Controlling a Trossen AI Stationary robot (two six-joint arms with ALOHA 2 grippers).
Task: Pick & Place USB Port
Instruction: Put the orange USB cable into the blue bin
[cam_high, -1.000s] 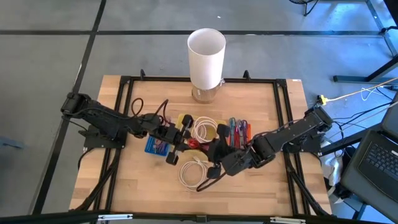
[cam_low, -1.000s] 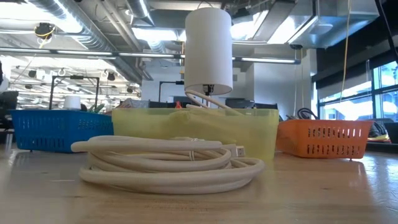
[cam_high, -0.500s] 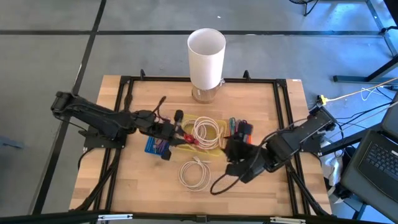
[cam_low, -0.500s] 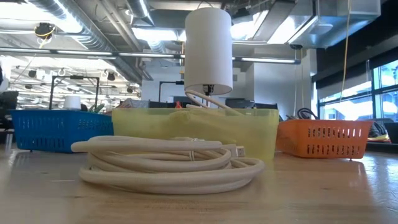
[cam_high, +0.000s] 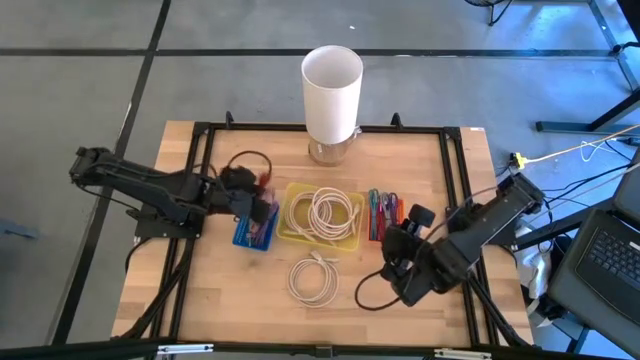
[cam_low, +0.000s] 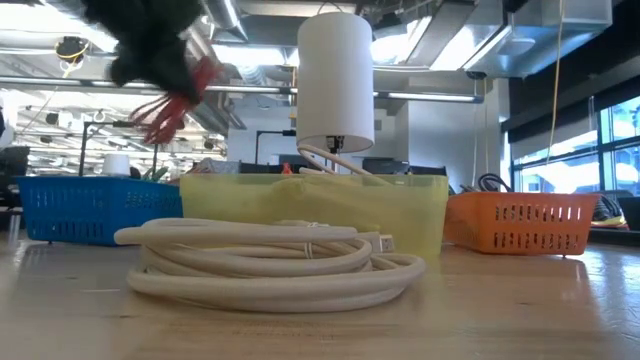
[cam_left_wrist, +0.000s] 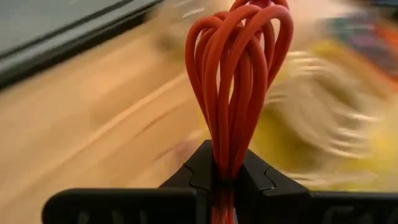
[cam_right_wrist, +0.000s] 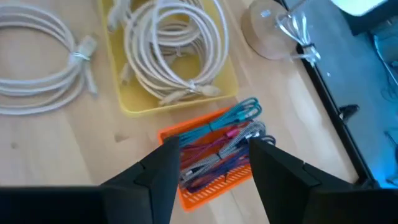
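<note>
Red cable bundle (cam_left_wrist: 239, 81) clamped upright between left gripper (cam_left_wrist: 219, 177) fingers.

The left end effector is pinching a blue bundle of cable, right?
Not quite: the cable bundle is red, not blue. The left wrist view shows the left end effector shut on its red loops.

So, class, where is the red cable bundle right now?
The red cable bundle is clamped in the left gripper, held up over the table's left side in the high view, above the blue bin and just left of the yellow tray.
</note>
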